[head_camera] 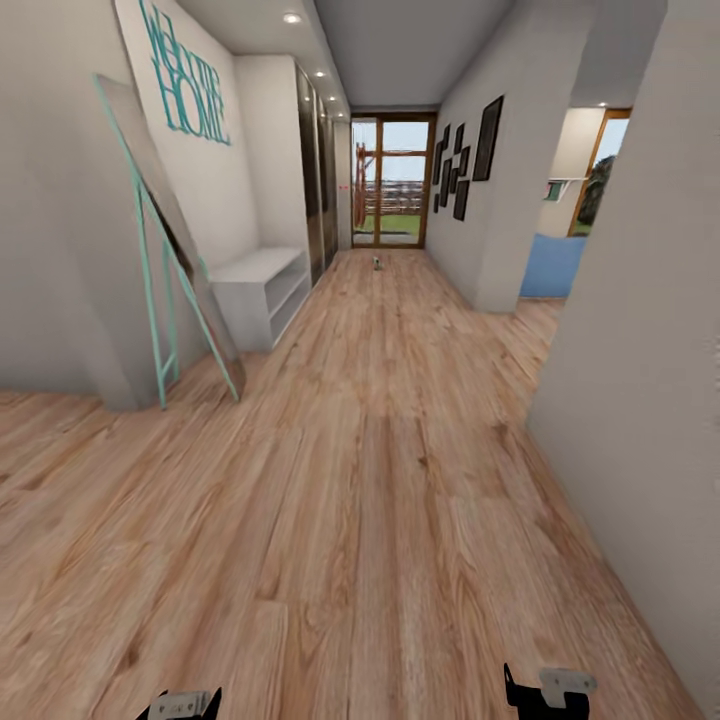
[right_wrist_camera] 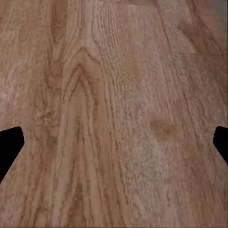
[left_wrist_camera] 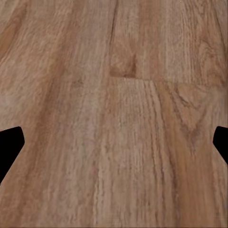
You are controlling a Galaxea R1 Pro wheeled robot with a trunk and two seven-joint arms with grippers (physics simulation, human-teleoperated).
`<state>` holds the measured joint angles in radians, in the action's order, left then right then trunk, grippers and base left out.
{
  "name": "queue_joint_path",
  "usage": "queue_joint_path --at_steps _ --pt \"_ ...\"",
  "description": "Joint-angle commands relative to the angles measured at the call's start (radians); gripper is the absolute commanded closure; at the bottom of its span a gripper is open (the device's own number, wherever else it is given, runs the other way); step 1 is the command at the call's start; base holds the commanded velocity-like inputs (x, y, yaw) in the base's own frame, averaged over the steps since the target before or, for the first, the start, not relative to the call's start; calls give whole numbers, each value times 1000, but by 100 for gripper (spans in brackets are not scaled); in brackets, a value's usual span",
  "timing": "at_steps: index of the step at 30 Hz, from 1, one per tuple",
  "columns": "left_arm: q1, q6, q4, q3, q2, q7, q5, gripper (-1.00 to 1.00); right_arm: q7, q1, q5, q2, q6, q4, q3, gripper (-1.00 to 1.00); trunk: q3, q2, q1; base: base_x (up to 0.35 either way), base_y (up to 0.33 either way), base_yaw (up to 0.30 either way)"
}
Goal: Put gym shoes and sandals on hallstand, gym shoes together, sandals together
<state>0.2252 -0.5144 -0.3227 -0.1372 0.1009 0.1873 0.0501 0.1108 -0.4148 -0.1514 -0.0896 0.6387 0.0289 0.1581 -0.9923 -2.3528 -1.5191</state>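
The corridor floor [head_camera: 380, 480] of light brown wood planks stretches ahead of me. The gym shoes and the sandals are out of view. My left gripper [left_wrist_camera: 114, 147] hangs open over bare planks, its black fingertips [left_wrist_camera: 10, 145] at the picture's edges with nothing between them. My right gripper [right_wrist_camera: 114, 147] is likewise open over bare floor. In the head view both gripper bodies peek in at the lower edge, left gripper [head_camera: 185, 705] and right gripper [head_camera: 545, 690].
The hallstand, a low white two-shelf bench [head_camera: 262, 290], stands against the left wall, behind a teal-framed mirror [head_camera: 170, 260] leaning there. A grey wall [head_camera: 640, 350] juts in close on the right. A tiny object [head_camera: 377, 263], too small to identify, lies far down near the glass door [head_camera: 392, 180].
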Motion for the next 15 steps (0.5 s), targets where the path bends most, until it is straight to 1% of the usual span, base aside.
queue_joint_path --at_steps 1,6,10,14,15 --pt "0 -1 1 -5 0 6 5 -100 5 -1 -11 0 2 -1 6 -100 -1 0 0 338 0 -281" --pt "-2 -11 2 -5 3 -12 4 -100 4 -1 -11 0 2 -2 6 -100 -1 0 0 330 0 -281" --pt "-4 -36 2 -3 4 -20 3 -100 3 -1 -11 1 2 -2 6 -100 -1 0 0 322 0 -281" --pt "-11 -51 3 0 -1 -21 0 -100 3 -1 -11 1 2 -1 6 -100 -1 0 0 319 0 -281" --pt "-16 -55 4 1 -8 -22 -10 -100 3 -1 -11 1 2 -1 6 -100 -1 0 0 328 0 -171"
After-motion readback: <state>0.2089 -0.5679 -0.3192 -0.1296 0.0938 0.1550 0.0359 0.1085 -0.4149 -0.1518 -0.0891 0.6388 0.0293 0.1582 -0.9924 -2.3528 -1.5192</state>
